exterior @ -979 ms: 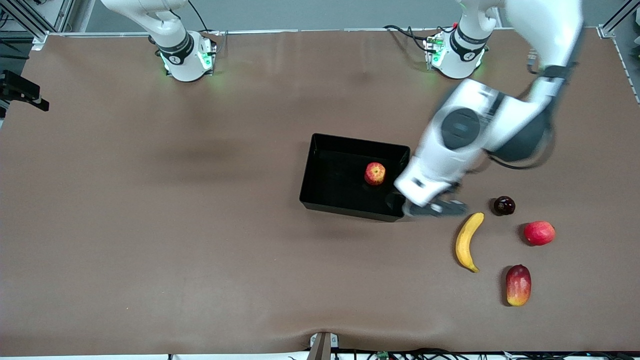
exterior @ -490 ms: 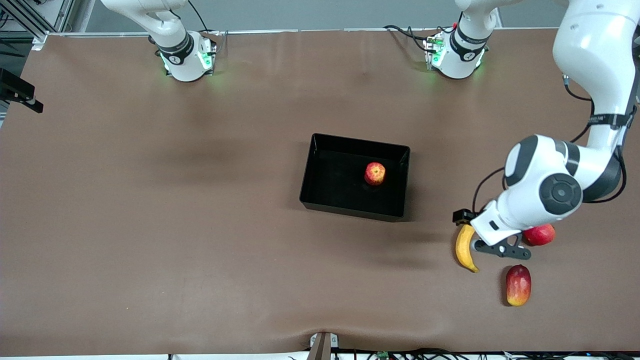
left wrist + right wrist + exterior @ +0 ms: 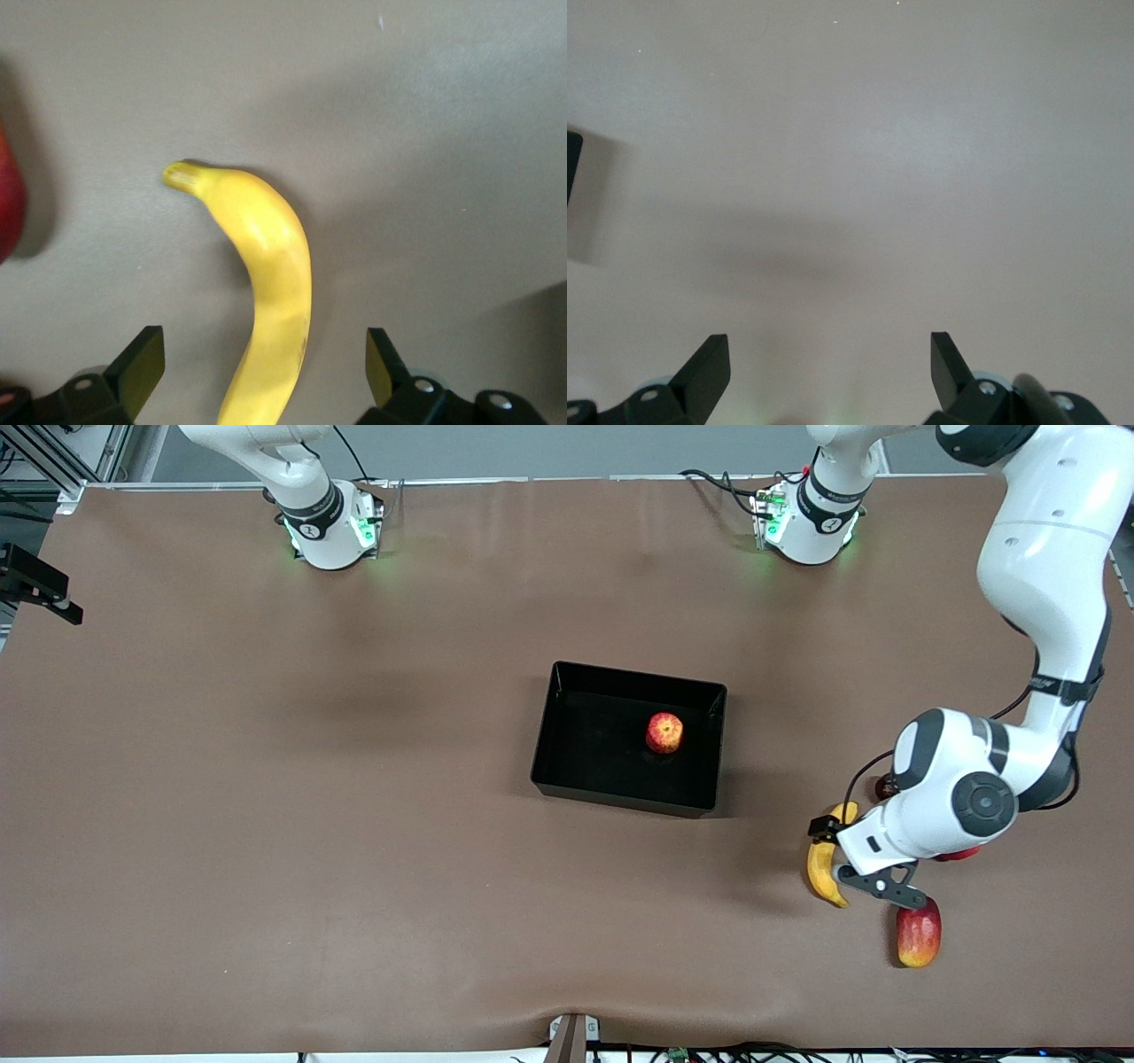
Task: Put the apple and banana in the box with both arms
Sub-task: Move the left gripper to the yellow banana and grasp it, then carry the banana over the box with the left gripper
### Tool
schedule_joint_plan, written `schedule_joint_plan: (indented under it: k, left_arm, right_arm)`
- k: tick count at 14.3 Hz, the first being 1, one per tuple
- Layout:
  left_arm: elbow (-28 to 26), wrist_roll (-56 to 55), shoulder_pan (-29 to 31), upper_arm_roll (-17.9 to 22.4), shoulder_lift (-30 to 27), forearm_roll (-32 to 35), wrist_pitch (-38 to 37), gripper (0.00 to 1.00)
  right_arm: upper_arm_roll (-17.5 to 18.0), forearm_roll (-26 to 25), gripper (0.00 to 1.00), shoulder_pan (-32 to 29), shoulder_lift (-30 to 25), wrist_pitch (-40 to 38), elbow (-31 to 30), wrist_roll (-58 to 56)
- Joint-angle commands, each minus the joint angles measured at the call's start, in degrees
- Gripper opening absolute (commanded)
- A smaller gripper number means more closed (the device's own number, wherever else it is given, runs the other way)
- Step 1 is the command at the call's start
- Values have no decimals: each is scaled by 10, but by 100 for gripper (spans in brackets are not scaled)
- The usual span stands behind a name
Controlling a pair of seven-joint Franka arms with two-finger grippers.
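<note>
Mango (image 3: 918, 933): it lies nearest the front camera, at my left arm's end of the table, long axis near-to-far.
Banana (image 3: 822, 865): it lies flat on the table (image 3: 354, 824), just beside the mango and a little farther from the camera. Its long axis runs near-to-far, the curve bulging toward the right arm's end. In my left wrist view the banana (image 3: 266, 283) has one narrow tip free on the mat, and the body runs back between my fingers.
Left gripper (image 3: 873, 881): I hold it low over the banana. My fingers (image 3: 137, 367) are spread wide, one on each side of the banana, and I cannot see them touching it.
Red fruit (image 3: 957, 855): mostly hidden under my left wrist, beside the banana.
Dark fruit (image 3: 881, 786): only a small part shows past my arm, farther from the camera than the banana.
Box (image 3: 567, 775): it stands near the table's middle, well apart from the banana.
Apple (image 3: 664, 732): it is inside the box, toward the left arm's end of it.
Right gripper (image 3: 828, 376): my right arm waits, fingers spread over bare table.
</note>
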Motion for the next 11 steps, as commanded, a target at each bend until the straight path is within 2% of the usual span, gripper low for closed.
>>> schedule_joint_plan:
  k: [1,3,4,5,6,7,8,11]
  left_arm:
    - [-32,-6,-1,0,7,30,41,99]
    - [-55,-18,0,5,8,50,62,90]
    - [-63,-19,-2,6,9,51,64,81]
    - [-73,-19,-4,11,9,63,71,68]
    - [-79,-21,-1,13,8,80,75,46]
    - [-80,-26,1,13,7,87,75,18]
    - [-80,-35,1,13,6,86,75,0]
    - [-73,-52,-4,11,-6,86,71,0]
  right_arm:
    - [0,-13,100,6,-2,0,6,1]
    - [-1,-12,100,2,-1,0,6,1]
    - [-1,-12,100,0,0,0,6,1]
    - [-1,-13,100,0,3,0,7,1]
    - [-1,-12,100,1,3,0,8,1]
    - [-1,-12,100,1,3,0,8,1]
    - [-1,-13,100,2,3,0,8,1]
    - [-1,-12,100,3,4,0,11,1]
